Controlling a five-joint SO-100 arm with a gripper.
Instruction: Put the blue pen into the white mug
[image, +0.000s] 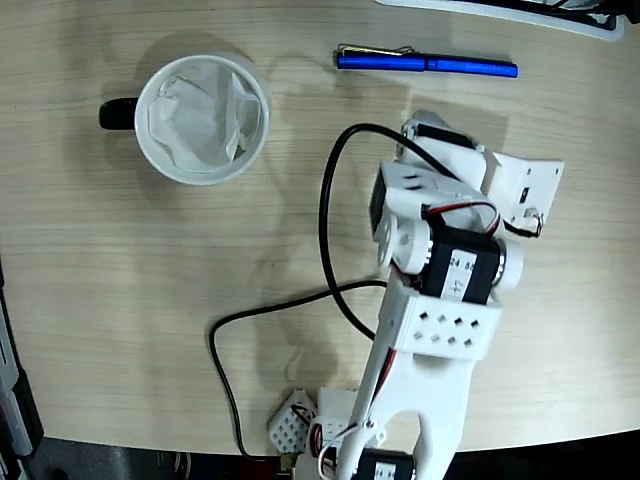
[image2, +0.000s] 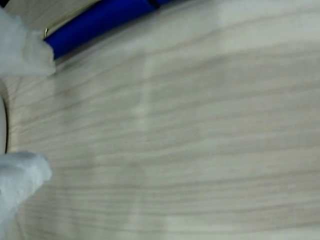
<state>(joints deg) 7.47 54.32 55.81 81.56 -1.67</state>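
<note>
Gripper (image2: 22, 115): two blurred white fingertips (image2: 20, 180) at left edge of wrist view, spread apart over bare wood-grain table (image2: 200, 150), holding nothing. Fixed view: white arm (image: 440, 290) reaches up from the bottom edge, wrist bent; fingers hidden there. Blue pen (image: 428, 64) lies flat near the top, glossy, gold clip at left end. Only fixed view shows white mug (image: 202, 119), upper left, black handle, crumpled paper inside, well apart from pen.
</note>
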